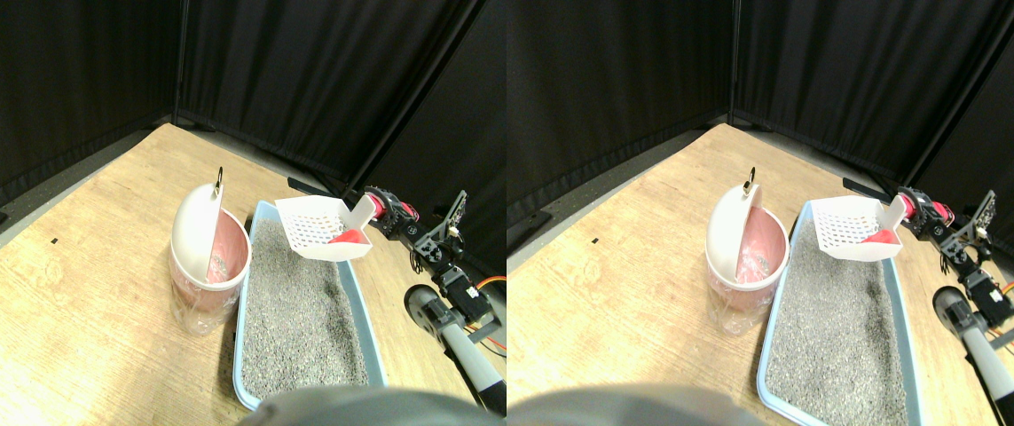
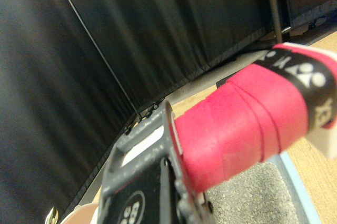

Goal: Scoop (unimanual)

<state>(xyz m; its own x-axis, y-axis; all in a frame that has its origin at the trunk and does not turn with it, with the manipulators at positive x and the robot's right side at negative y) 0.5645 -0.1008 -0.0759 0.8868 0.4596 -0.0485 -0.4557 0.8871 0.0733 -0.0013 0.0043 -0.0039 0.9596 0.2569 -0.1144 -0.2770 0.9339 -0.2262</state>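
White slotted plastic scoop (image 1: 322,227) with red-wrapped handle (image 2: 247,124) hangs above the far end of the light-blue tray of grey litter (image 1: 356,293). Right tool (image 1: 382,213) clenched on that handle. Red lump (image 1: 349,236) sits in the scoop. Pink bin with white swing lid (image 1: 205,257) lies to the scoop's left, just beside the tray; scoop's long axis already points that way.

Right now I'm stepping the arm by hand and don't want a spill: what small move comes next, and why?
Probably carry the scoop sideways toward the bin. It hangs above the far end of the litter tray, clear of the litter, with a red piece in it; the bin stands just beside the tray, lid up.
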